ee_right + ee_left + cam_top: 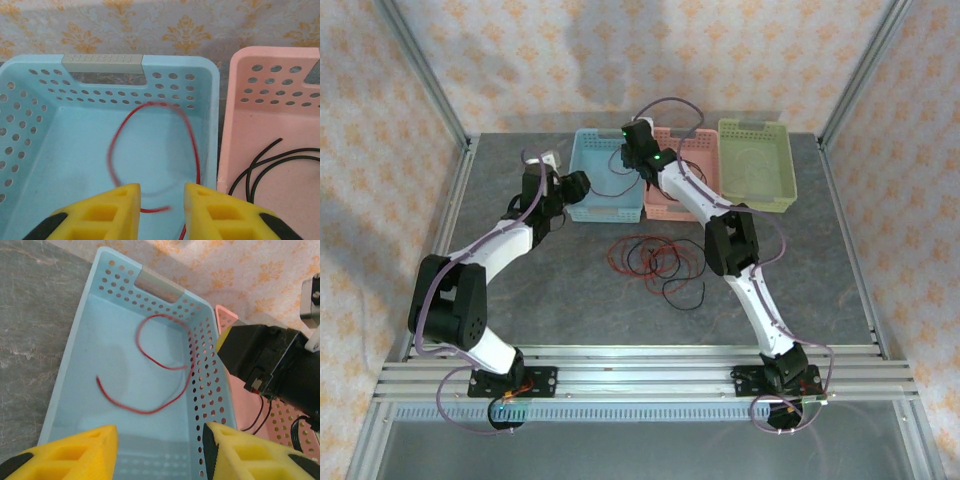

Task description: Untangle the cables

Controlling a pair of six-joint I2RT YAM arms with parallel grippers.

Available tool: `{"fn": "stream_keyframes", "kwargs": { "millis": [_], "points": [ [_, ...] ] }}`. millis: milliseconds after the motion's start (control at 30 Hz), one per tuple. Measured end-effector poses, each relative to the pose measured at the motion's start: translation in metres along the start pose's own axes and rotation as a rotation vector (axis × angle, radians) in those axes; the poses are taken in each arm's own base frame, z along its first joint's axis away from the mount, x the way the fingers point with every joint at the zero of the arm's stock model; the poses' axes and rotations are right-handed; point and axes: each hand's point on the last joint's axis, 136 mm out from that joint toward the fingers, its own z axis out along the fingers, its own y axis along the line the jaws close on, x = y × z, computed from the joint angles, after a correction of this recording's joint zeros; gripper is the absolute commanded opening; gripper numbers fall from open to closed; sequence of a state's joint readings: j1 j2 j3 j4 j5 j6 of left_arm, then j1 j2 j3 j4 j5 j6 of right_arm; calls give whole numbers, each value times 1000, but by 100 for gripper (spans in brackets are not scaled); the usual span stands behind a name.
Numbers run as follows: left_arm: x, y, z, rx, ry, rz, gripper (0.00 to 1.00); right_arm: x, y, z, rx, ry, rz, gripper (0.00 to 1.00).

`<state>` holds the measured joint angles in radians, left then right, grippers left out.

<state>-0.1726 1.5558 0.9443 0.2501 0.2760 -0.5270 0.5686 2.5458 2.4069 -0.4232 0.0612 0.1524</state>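
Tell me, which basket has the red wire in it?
The blue basket, leftmost: the red wire loops on its floor. The pink one beside it holds black wire.

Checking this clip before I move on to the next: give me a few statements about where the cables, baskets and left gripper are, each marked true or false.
1. A red cable lies inside the blue basket. True.
2. Every cable has been cleared off the table. False: a tangle of red and black cables lies on it in front of the baskets.
3. The pink basket holds a black cable. True.
4. The left gripper is shut on a cable. False: its jaws stand apart over the blue basket with nothing between them.
5. The pink basket stands at the left end of the row. False: it sits in the middle, between the blue basket and the green basket.
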Motion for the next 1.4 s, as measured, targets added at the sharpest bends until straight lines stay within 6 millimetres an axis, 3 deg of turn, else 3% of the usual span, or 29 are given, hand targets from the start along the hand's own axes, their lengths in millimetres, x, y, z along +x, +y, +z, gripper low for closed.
{"fn": "stream_keyframes", "kwargs": {
  "millis": [133,267,433,567,733,1000,1167,1400],
  "points": [
    [15,-12,-8,13,24,22,50,-1,3,-4,-19,7,-7,30],
    [24,-33,-22,41,23,75,50,-11,6,-26,-43,6,-18,31],
    [39,-56,-38,89,35,138,51,-25,8,-81,-81,-22,-30,34],
    [55,-63,-47,104,51,169,51,-19,12,-128,-128,-57,-32,35],
    [81,-60,-51,94,91,189,50,21,8,-169,-174,-52,-16,35],
    [130,-53,-56,79,181,189,48,99,-37,-199,-132,29,36,34],
    [153,-43,-57,57,229,151,46,134,-54,-209,-112,75,85,31],
    [178,-34,-47,16,289,111,43,175,-68,-207,-75,159,152,30]
  ]
}}
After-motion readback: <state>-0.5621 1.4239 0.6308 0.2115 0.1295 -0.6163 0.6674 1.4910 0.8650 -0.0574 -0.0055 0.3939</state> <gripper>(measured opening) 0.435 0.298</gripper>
